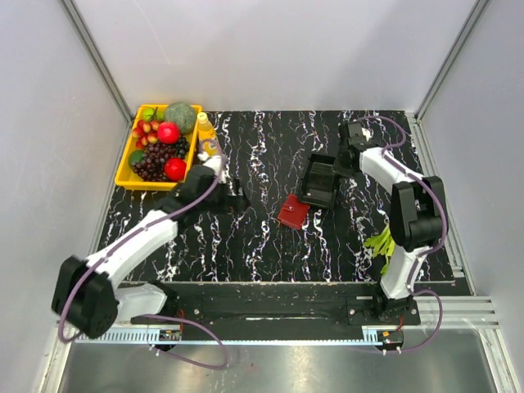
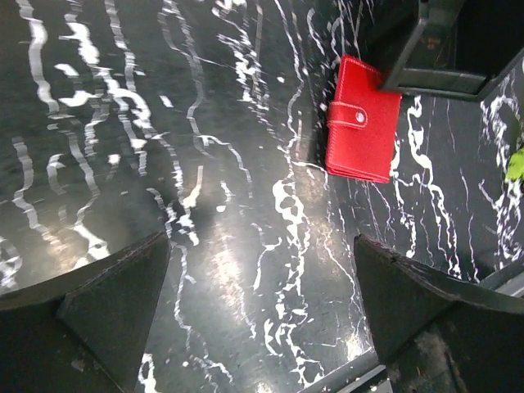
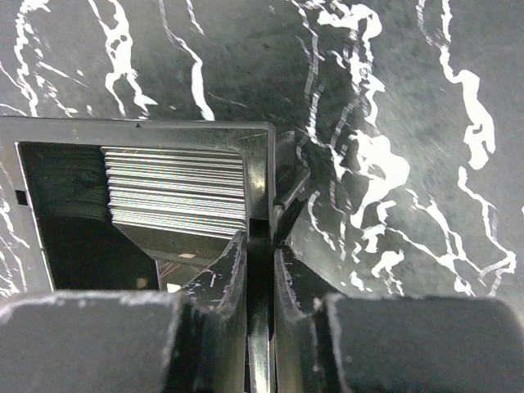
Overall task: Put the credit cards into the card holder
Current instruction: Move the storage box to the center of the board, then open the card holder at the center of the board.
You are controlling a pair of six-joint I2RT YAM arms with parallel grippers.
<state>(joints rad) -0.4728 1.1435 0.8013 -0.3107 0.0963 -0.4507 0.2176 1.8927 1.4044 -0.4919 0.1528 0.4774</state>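
On the glossy black table [image 1: 262, 241] veined with white like marble, a yellow plastic bin [image 1: 124, 173] sits at the far left. It is heaped with two smooth red round fruits [image 1: 169, 133], one bunch of dark grapes [image 1: 155, 160] and one bumpy green globe [image 1: 182, 117]. One small yellow bottle [image 1: 205, 127] stands just beside the bin. The left end effector [image 2: 262, 244] hovers over bare table with its two blunt, matte black fingers [image 2: 115, 303] spread as wide as they go, holding nothing. Right of it lies the single card holder [image 2: 360, 123], a flat red leather-look rectangle fastened by a strap with one metal snap, its far corner touching the black tray [image 1: 321, 182]. That tray is a rigid, box-like plastic piece with straight walls. Inside it the credit cards [image 3: 176, 188] lie as one neat stack of thin pale grey edges, too finely layered to count. The right end effector [image 3: 260, 246] is nearly closed, pinching the tray's wall at a corner. Farther right lies one leafy green item [image 1: 378, 244].
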